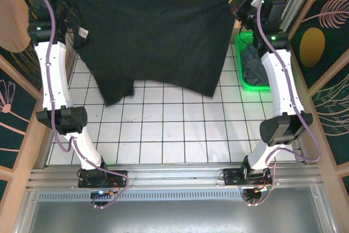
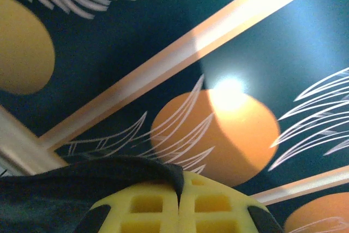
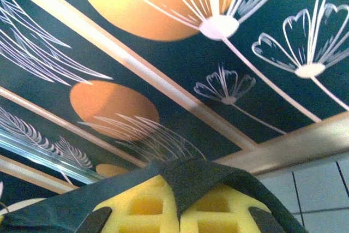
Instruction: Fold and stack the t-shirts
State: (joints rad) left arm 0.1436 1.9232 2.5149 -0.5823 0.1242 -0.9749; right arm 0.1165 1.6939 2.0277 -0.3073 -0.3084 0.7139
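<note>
A black t-shirt (image 1: 158, 36) hangs spread out above the far half of the tiled table, its lower edge and one sleeve drooping toward the tiles. My left gripper (image 1: 78, 12) is shut on its top left corner. In the left wrist view the dark cloth (image 2: 65, 189) is pinched between the closed yellow fingertips of the left gripper (image 2: 179, 189). My right gripper (image 1: 235, 10) is shut on the top right corner. There the cloth (image 3: 191, 181) folds over the closed yellow tips of the right gripper (image 3: 177, 200). A slate blue-grey t-shirt (image 1: 252, 61) lies crumpled in the basket.
The green plastic basket (image 1: 252, 85) stands at the table's right edge, just beside the right arm. White tiles (image 1: 174, 135) stretch from under the hanging shirt to the near rail. Patterned wall panels with wooden slats close in the back and sides.
</note>
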